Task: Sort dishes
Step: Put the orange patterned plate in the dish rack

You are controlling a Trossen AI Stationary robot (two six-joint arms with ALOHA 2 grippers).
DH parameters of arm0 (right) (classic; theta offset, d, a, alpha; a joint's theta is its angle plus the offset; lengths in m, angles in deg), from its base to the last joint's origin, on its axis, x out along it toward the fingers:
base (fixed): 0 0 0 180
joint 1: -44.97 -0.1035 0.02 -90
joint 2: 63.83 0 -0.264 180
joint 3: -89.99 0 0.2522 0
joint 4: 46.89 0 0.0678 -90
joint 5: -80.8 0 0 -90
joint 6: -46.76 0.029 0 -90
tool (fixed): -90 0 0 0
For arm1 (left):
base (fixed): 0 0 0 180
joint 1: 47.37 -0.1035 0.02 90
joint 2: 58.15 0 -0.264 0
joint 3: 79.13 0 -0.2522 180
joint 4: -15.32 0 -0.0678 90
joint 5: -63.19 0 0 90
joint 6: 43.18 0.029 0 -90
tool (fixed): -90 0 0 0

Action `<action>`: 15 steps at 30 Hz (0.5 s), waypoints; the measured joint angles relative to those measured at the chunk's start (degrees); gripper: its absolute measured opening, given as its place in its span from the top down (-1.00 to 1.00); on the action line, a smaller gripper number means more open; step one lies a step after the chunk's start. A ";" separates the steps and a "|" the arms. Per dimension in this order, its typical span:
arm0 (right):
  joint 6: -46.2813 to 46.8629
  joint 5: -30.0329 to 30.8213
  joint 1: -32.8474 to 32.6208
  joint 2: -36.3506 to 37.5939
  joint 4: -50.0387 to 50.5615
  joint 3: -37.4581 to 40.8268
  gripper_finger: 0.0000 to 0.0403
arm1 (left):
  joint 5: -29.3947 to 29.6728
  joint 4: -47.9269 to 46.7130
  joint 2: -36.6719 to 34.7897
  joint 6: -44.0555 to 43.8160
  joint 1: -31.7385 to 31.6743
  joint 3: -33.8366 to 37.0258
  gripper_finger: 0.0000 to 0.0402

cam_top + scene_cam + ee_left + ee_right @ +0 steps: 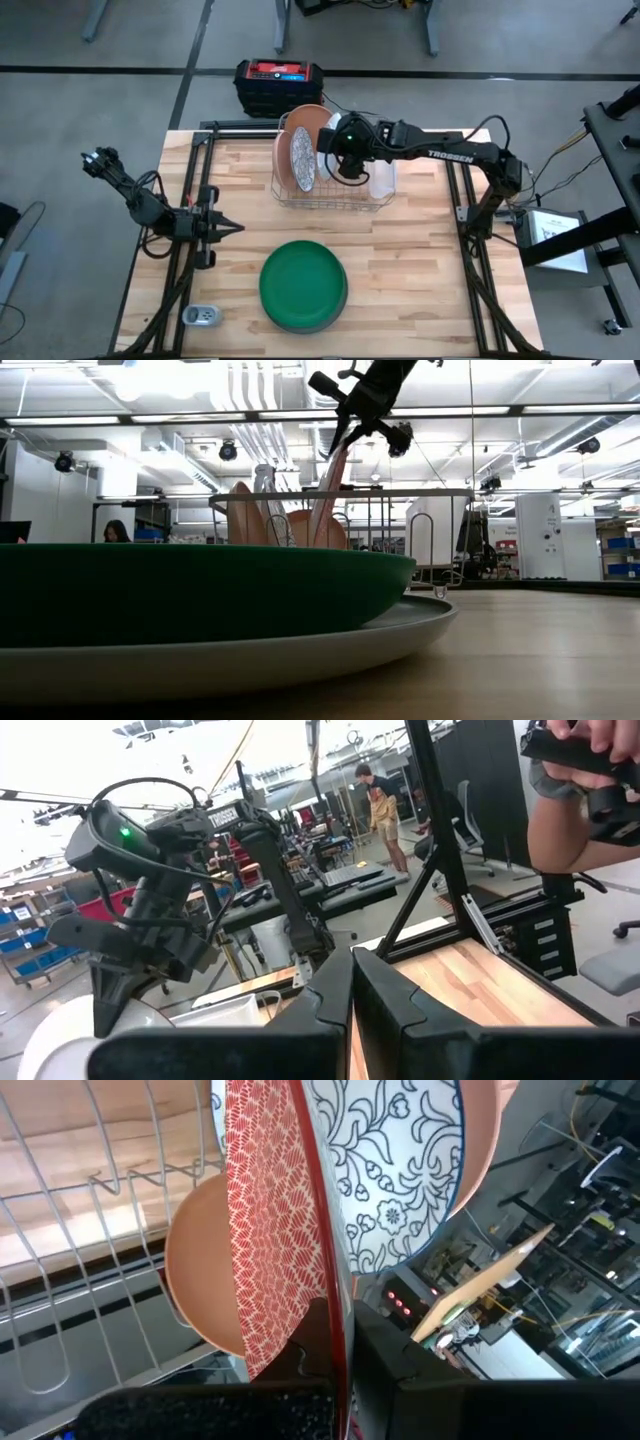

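Note:
A silver wire rack (330, 180) stands at the table's far middle with several plates on edge in it. In the right wrist view these are a red-and-white patterned plate (270, 1210), a blue-and-white flowered one (400, 1170) and terracotta-pink ones (200, 1270). My right gripper (345, 158) is above the rack, shut on the red-and-white plate. A dark green plate (303, 280) lies flat on a larger pale grey plate (300, 650) near the table's front edge. My left gripper (232, 228) is shut and empty at the table's left side. My right gripper pinches the red-and-white plate's upper rim (335, 1305) between its two fingers, one finger (310, 1345) on each face. The fingers come from above, pointing down. The plate stands on edge, tilted (335, 490), its lower part down among the rack's wires.
A clear plastic tub (385, 178) sits against the rack's right side. A small grey-white object (203, 316) lies at the front left corner. A black-and-red box (278, 82) stands beyond the far edge. A person's hand (570, 790) shows beyond the table.

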 joint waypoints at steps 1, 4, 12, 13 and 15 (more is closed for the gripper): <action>0.00 0.00 0.00 -0.24 0.20 0.00 0.99 | 0.00 -0.01 0.00 -0.01 0.00 0.00 1.00; -0.08 0.02 0.00 -0.77 0.16 0.00 0.99 | 0.00 -0.02 0.00 -0.02 0.00 0.00 1.00; -0.42 0.02 -0.11 -2.59 0.15 0.00 0.99 | -0.01 -0.44 0.00 -0.02 0.00 0.00 1.00; -0.42 0.03 -0.11 -2.76 0.11 0.00 0.99 | 0.00 -0.44 0.00 -0.02 0.00 0.00 1.00; -0.44 0.04 -0.11 -3.23 0.10 0.00 0.99 | -0.01 -0.44 0.00 -0.02 0.00 0.00 1.00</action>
